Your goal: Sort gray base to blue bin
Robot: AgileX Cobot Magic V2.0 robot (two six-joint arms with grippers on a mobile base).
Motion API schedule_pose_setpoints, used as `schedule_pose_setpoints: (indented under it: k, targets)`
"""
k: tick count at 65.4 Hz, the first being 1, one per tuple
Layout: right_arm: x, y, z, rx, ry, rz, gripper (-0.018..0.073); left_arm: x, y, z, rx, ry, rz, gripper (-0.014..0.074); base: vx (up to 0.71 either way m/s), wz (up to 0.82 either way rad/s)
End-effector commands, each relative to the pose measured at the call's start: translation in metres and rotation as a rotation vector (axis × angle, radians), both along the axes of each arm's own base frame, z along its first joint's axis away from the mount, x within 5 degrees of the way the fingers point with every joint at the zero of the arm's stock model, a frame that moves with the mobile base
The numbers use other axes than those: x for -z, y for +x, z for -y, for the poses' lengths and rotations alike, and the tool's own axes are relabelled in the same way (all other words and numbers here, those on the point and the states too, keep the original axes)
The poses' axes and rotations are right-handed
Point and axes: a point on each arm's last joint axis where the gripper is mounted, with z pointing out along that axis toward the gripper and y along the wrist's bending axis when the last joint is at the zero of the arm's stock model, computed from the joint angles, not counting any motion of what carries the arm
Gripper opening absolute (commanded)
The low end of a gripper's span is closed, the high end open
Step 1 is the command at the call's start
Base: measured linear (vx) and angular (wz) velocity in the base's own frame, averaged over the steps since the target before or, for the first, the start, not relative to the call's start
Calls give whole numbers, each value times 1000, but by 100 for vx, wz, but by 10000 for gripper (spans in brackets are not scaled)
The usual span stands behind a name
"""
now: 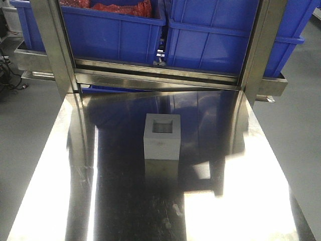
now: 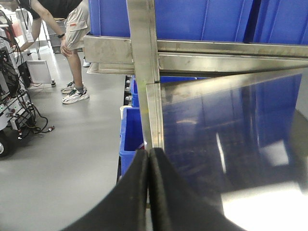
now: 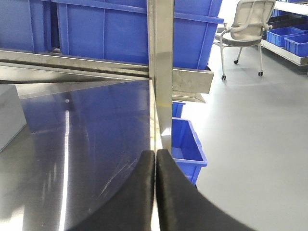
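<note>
Gray base [image 1: 162, 136] is sitting on the surface [image 1: 241, 201], recess facing up, no long axis, at ten o'clock from the right tool [image 3: 155, 154]; it and the left tool [image 2: 148, 154] are pinching closed, empty.

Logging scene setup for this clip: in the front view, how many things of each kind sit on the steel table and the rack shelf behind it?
Matte gray cube-like block with a square recess on top: 1
Large bright-blue plastic bins on the shelf: 3
Total: 4
Red contents of the left bin not counted.
</note>
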Motion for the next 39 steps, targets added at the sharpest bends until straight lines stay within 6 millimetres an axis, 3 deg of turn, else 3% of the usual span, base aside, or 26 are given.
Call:
schedule_pose_setpoints:
  k: [1, 21, 39]
  targets:
    - [-6, 1, 0, 0, -18, 72, -5, -26, -2, 0, 3, -23, 172, -6, 0, 0]
    - [-6, 1, 0, 0, -18, 72, -5, -82, 0, 0, 3, -19, 114, -6, 0, 0]
    - [-6, 1, 0, 0, -18, 72, -5, -140, 38, -1, 4, -8, -52, -6, 0, 0]
